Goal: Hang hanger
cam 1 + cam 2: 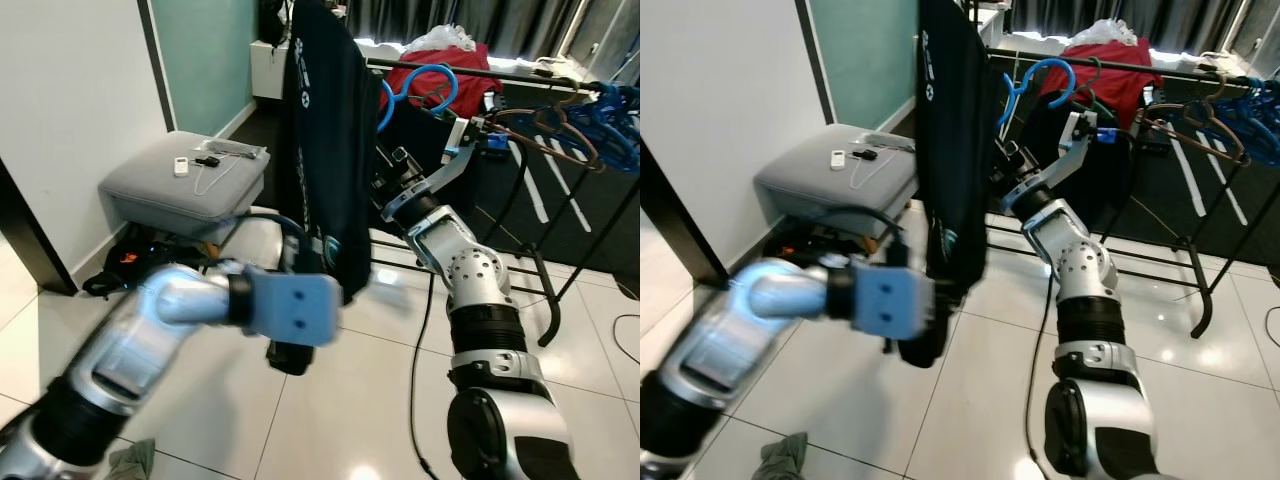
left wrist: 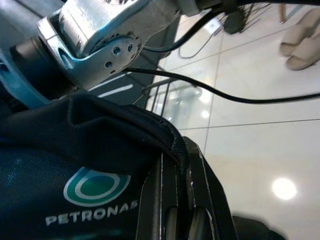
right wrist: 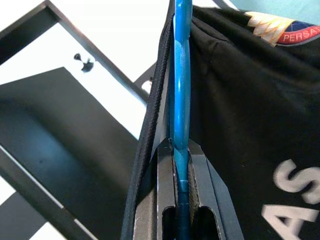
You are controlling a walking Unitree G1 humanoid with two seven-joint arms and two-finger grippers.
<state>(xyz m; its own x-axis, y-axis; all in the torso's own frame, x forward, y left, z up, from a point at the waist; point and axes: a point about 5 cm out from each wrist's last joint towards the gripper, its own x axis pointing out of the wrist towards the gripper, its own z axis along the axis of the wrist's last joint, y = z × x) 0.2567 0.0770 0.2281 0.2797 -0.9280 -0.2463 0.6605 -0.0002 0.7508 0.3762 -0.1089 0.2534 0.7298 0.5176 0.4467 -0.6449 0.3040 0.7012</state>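
Clamping the blue hanger (image 3: 180,100) near its hook, the right gripper (image 3: 181,200) carries the black Petronas shirt (image 1: 325,130) short of the clothes rack (image 1: 560,80), while the left gripper (image 2: 177,220) pinches its hem, likely steadying it.

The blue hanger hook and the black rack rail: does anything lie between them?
Nothing: in the right eye view, blue hanger hook and rack rail are apart, open air between; right gripper grips the hanger.

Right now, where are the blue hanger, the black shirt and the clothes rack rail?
blue hanger (image 1: 1052,68): right eye view, on the top of its hook.
black shirt (image 1: 325,140): left eye view, mid-fabric.
clothes rack rail (image 1: 1160,70): right eye view, on the horizontal black bar.
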